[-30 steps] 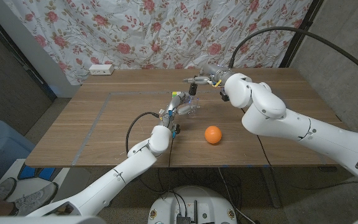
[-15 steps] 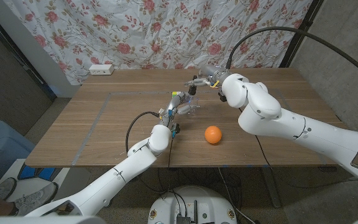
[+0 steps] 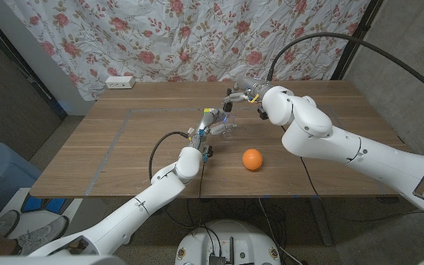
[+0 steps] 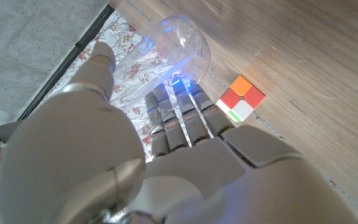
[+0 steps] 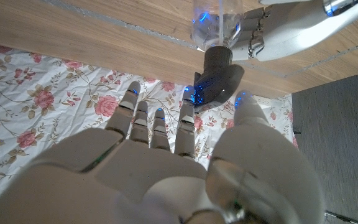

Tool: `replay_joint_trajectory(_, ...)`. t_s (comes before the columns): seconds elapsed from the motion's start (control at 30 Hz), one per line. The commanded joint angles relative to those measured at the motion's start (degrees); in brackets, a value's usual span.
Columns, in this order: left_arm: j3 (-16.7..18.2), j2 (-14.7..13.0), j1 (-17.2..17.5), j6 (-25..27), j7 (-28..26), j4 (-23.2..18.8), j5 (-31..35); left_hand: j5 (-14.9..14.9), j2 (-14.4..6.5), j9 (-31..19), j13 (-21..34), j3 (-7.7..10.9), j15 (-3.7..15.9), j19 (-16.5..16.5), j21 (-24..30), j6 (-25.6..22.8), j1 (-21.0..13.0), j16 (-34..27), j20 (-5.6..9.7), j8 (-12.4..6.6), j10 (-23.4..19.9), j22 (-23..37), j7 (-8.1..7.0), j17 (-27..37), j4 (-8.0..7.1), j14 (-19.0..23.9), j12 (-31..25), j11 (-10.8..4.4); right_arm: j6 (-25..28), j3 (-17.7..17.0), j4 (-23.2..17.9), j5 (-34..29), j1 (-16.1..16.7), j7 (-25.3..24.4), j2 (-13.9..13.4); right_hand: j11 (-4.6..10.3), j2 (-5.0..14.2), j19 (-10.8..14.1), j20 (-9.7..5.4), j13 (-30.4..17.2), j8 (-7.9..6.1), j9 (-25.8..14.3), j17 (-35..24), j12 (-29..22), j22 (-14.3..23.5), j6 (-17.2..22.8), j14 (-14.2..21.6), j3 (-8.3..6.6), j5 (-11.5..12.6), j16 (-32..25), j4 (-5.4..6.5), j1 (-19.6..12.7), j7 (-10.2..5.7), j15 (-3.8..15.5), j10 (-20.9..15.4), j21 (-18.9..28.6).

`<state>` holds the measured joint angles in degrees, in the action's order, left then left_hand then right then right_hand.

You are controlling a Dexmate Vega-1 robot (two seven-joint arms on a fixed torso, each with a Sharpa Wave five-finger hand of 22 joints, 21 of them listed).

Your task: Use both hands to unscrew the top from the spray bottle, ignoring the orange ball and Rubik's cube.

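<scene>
— Where is the spray bottle (image 3: 227, 123) found?

— It is seen in the head view near the middle of the wooden table (image 3: 124, 158), toward the far side, held upright over the far line of a taped outline. Its clear body (image 4: 180, 48) is gripped by the left hand (image 3: 210, 124), whose fingers (image 4: 178, 115) are wrapped round it in the left wrist view.

— And the top?

— The dark spray top (image 5: 216, 76) is seen in the right wrist view, sitting on the neck of the clear bottle. The right hand (image 3: 240, 94) is placed at it: its fingers (image 5: 187, 115) and thumb are set on either side of the top and appear to touch it. Whether it is firmly pinched cannot be told from these pictures.

— How are the two hands placed against each other?

— The right hand is seen just above and behind the left in the head view, with the bottle between them.

— What else is on the table?

— An orange ball (image 3: 252, 159) is lying nearer the front edge, apart from the bottle and to its right. A Rubik's cube (image 4: 241, 98) is seen on the wood just beside the left hand in the left wrist view. A white power strip (image 3: 120, 82) is lying at the far left edge, before a flowered curtain (image 3: 168, 37).
</scene>
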<state>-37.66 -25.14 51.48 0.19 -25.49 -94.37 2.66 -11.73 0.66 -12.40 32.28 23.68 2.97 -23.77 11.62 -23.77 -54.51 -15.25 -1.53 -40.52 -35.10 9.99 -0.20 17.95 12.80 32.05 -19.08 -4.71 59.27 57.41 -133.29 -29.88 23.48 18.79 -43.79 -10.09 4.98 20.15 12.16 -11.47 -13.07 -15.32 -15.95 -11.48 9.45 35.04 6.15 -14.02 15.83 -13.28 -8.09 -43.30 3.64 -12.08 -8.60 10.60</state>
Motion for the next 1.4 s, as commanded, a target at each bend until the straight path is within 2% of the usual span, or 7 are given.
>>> replay_joint_trajectory(0.03,-0.1,-0.1,0.0,-0.7,0.4,0.3,-0.3,0.1,-9.0,-0.1,0.3,3.53,3.39,-0.3,0.1,-3.1,8.7,0.0,0.04,-0.16,-1.3,0.3,0.64,0.1,-3.13,0.4,-0.4,-1.09,-1.1,-2.4,-0.2,3.7,1.2,-1.4,-0.3,0.24,0.51,0.3,-0.09,0.0,-0.39,-0.2,0.1,-0.2,0.3,0.3,0.0,-0.97,1.4,0.2,-1.4,-2.5,-0.73,-0.01,-0.2,0.3)
replay_joint_trajectory(0.27,0.0,-0.2,0.5,0.1,-0.1,-0.5,-0.2,0.1,-9.1,-0.1,0.3,3.58,3.39,-0.3,0.1,-3.2,8.8,0.1,0.04,-0.14,-1.3,0.3,0.68,0.1,-3.19,0.5,-0.3,-1.03,-2.3,-4.0,-0.4,6.3,2.2,-2.8,-0.9,0.58,0.69,0.4,-0.12,0.0,-0.54,-0.3,0.2,-0.2,0.2,0.6,0.2,-1.66,2.1,0.1,-1.9,-3.7,-1.13,-0.1,-0.3,0.3)
replay_joint_trajectory(0.63,0.1,-0.4,1.0,0.3,-0.1,-1.0,-0.2,0.1,-9.1,-0.2,0.4,3.66,3.26,-0.4,0.1,-3.1,9.0,0.1,0.05,-0.11,-1.3,0.3,0.71,0.1,-3.18,0.4,-0.3,-1.06,-3.1,-5.9,-1.2,9.8,3.5,-4.9,-1.6,1.25,1.35,0.7,-0.19,0.0,-0.96,-0.6,0.5,-0.3,0.2,1.4,0.5,-4.35,4.7,0.1,-2.81,-8.4,-2.64,0.33,-0.4,0.3)
replay_joint_trajectory(0.8,0.0,-0.4,0.7,-0.5,0.3,-0.5,-0.3,0.1,-9.1,-0.2,0.4,3.68,3.31,-0.3,0.1,-3.2,9.1,0.1,0.05,-0.1,-1.4,0.3,0.73,0.1,-3.21,0.4,-0.3,-1.03,-3.5,-6.3,-1.3,10.8,3.9,-6.1,-1.9,1.45,1.21,0.8,-0.19,0.0,-0.99,-0.7,0.7,-0.3,0.2,1.3,0.6,-5.09,5.5,0.1,-2.88,-9.9,-3.59,0.35,-0.6,0.2)
replay_joint_trajectory(0.83,0.0,-0.4,0.7,-0.3,0.3,-0.5,-0.4,0.1,-9.2,-0.2,0.4,3.69,3.3,-0.3,0.1,-3.1,9.1,0.1,0.05,-0.07,-1.4,0.3,0.71,0.1,-3.25,0.4,-0.3,-1.06,-3.6,-6.4,-1.2,11.0,4.1,-6.5,-1.8,1.53,1.05,0.8,-0.18,0.0,-1.04,-0.8,0.7,-0.3,0.2,1.4,0.7,-5.24,5.7,0.1,-2.88,-10.3,-4.17,0.29,-0.5,0.2)
replay_joint_trajectory(1.13,0.0,-0.3,0.3,-0.3,0.8,-0.2,-0.7,0.1,-9.2,-0.2,0.4,3.75,3.27,-0.3,0.1,-3.2,9.2,0.1,0.04,-0.05,-1.4,0.3,0.74,0.1,-3.23,0.5,-0.3,-0.95,-5.6,-8.6,-0.8,14.6,5.4,-8.3,-2.2,2.58,1.11,1.2,-0.32,-0.1,-1.68,-1.2,0.8,-0.3,0.2,2.2,1.2,-6.84,7.0,-0.2,-2.92,-13.7,-5.21,0.69,-0.7,0.3)
replay_joint_trajectory(1.4,0.0,-0.2,0.2,0.0,1.2,-0.1,-1.1,0.1,-9.3,-0.2,0.5,3.82,3.23,-0.3,0.1,-3.2,9.4,0.2,0.0,-0.01,-1.3,0.3,0.73,0.1,-3.31,0.5,-0.2,-0.86,-8.0,-10.9,0.2,18.4,6.6,-9.7,-2.2,2.86,0.83,1.5,-0.33,-0.1,-2.04,-1.6,0.8,-0.2,0.2,2.4,1.2,-7.61,7.7,-0.3,-2.93,-15.7,-6.44,0.87,-0.8,0.3)
